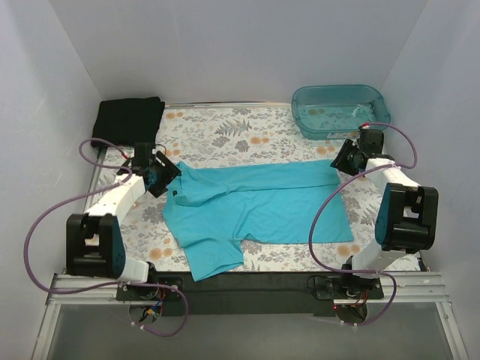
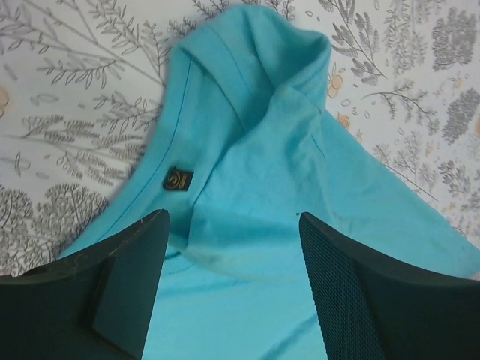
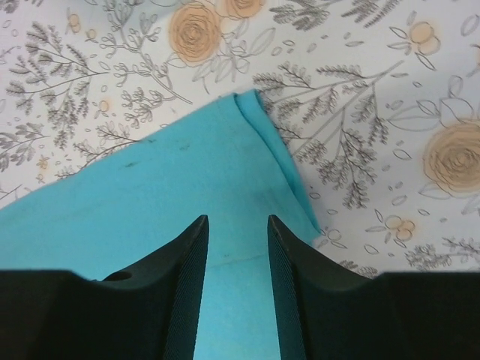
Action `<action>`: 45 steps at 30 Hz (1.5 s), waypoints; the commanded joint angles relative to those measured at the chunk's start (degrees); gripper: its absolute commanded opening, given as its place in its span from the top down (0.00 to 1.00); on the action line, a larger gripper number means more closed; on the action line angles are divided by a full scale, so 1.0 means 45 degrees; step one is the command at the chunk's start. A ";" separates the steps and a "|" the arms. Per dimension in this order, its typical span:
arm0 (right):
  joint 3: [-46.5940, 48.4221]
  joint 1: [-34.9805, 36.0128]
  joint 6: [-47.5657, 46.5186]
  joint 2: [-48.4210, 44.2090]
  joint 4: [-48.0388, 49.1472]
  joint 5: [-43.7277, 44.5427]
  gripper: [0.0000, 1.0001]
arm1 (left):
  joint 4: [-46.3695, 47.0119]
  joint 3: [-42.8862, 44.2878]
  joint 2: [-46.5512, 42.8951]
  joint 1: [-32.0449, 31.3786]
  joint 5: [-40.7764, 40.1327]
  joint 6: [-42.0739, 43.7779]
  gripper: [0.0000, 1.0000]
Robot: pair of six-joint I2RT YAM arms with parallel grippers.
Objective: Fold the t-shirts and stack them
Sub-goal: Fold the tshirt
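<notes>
The turquoise shirt [image 1: 262, 210] is spread flat on a flowered cloth [image 1: 225, 135], lying sideways with its neck end toward the left arm and its hem toward the right arm. At the shirt's near edge one sleeve [image 1: 214, 259] is seen sticking out toward the arm bases. Along the shirt's far edge a long strip of cloth appears to be folded over onto the body.

The left gripper [image 1: 166, 178] is held at the shirt's far left corner, by the neck. In the left wrist view this gripper [image 2: 232, 225] is seen with its fingers [image 2: 127, 285] spread wide, nothing pinched between them, and the shirt [image 2: 262, 150] lies below and beyond them, bunched into a raised fold. A small dark label [image 2: 178, 180] is seen on the shirt just past the left finger. Whether the fingers touch the cloth cannot be told.

The right gripper [image 1: 343, 157] is held at the shirt's far right corner. In the right wrist view this gripper [image 3: 236, 225] is seen with its fingers [image 3: 180, 300] parted by a narrow gap, nothing clamped in it, and the shirt [image 3: 150, 195] is seen beneath them, its folded corner ending just ahead on the cloth.

Beyond the shirt's left end, well apart from it, a black shirt [image 1: 129, 118] is found folded at the far left corner. Beyond the shirt's right end a clear teal tub [image 1: 315, 126] is seen.
</notes>
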 commanded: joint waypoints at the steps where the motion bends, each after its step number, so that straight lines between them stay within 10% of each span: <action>1: 0.0932 0.0132 -0.0490 0.0495 0.1073 -0.1154 0.63 | 0.1405 0.1481 0.1702 0.0052 -0.0195 0.0965 0.35; 19: 0.1637 0.0543 -0.0139 0.3152 0.2735 -0.2504 0.64 | 0.2500 0.4319 0.6125 0.0052 0.0550 0.0829 0.52; 30: 0.0895 0.0153 0.0603 0.3543 0.2852 -0.1781 0.65 | 0.2753 0.2778 0.4916 0.0422 -0.1423 0.0246 0.99; 45: 0.1070 -0.0102 0.0506 0.3310 0.2852 -0.2054 0.65 | 0.5311 0.1368 0.4893 0.1360 -0.0623 -0.0070 0.90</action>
